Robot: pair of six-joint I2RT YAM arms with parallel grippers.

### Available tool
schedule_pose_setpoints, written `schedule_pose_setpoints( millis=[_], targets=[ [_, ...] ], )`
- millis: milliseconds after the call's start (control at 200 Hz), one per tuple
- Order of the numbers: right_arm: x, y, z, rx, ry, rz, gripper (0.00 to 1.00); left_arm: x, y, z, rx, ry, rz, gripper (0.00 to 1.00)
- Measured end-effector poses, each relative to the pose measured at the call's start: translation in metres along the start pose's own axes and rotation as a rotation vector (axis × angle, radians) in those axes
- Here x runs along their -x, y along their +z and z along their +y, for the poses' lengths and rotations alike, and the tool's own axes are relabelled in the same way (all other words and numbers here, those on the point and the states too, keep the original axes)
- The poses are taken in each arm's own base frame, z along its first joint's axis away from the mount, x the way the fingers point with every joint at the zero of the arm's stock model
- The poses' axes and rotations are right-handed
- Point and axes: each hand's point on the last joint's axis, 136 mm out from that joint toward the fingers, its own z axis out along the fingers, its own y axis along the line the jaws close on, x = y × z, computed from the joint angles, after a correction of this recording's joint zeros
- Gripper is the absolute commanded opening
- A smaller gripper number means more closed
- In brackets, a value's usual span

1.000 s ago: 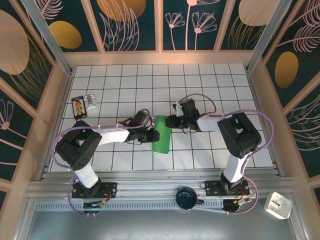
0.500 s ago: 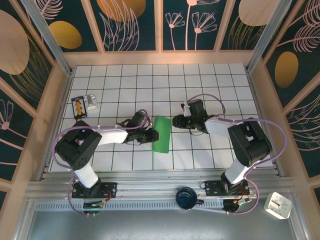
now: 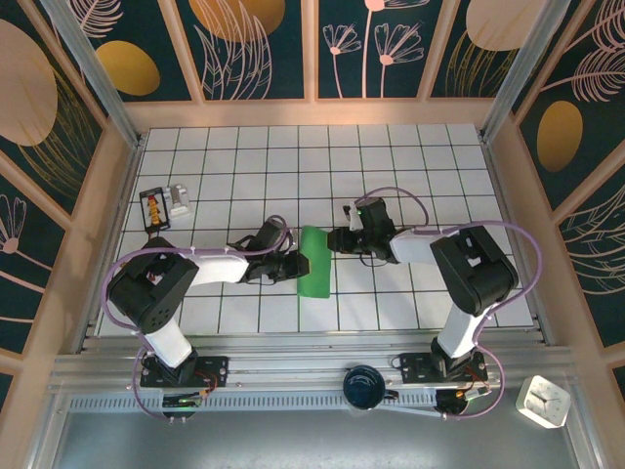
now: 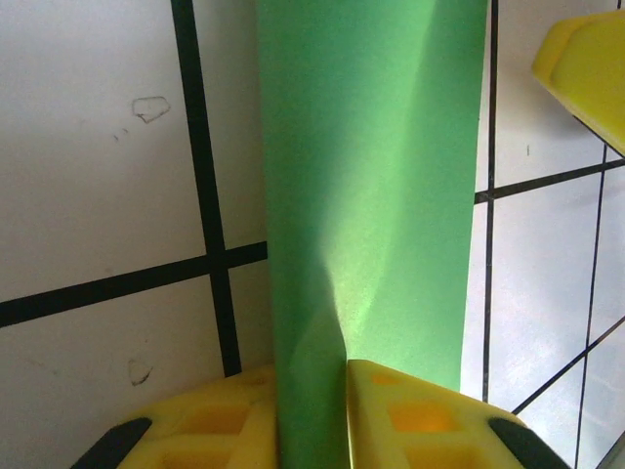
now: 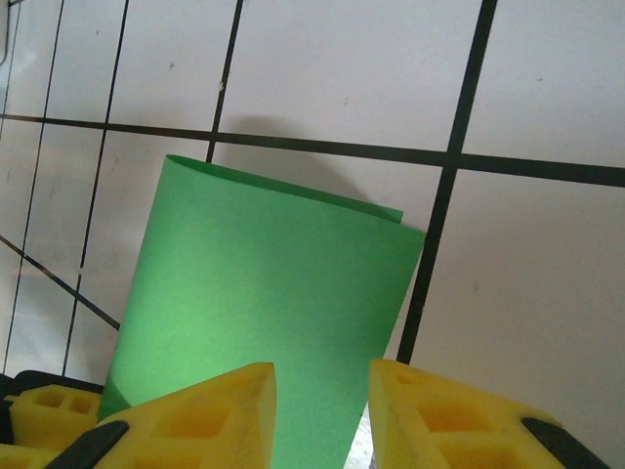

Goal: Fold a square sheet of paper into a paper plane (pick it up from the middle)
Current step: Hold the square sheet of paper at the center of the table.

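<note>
Left jaws were nearly closed, their yellow fingers [image 4: 420, 420] pressed on either side of a raised fold of the square sheet of paper [image 4: 371, 195], which filled the narrow gap between them. Right jaws stood a little apart, their yellow fingers [image 5: 195, 415] low over one edge of the paper [image 5: 264, 293], with green and a sliver of white bench [image 5: 547, 293] showing in the gap; I could not tell whether they touched it. In the top view the paper [image 3: 314, 262] lay folded into a long green strip near the middle of the tiled bench [image 3: 391, 166], between the two arms, with the left jaws at its left edge and the right jaws at its upper right corner.
</note>
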Motion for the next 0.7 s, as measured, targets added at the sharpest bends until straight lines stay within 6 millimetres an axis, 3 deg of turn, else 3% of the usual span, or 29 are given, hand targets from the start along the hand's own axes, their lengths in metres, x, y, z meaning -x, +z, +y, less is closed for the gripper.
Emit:
schedule_pose_setpoints(
  millis=[470,701],
  targets=[
    [0.003,0.017,-0.001,0.015,0.007,0.012,0.29,0.001,0.000,0.001,-0.009,-0.012,-0.024,0.20],
    [0.009,0.023,-0.001,0.018,0.019,0.009,0.26,0.001,0.000,0.000,-0.014,-0.009,-0.024,0.25]
  ],
)
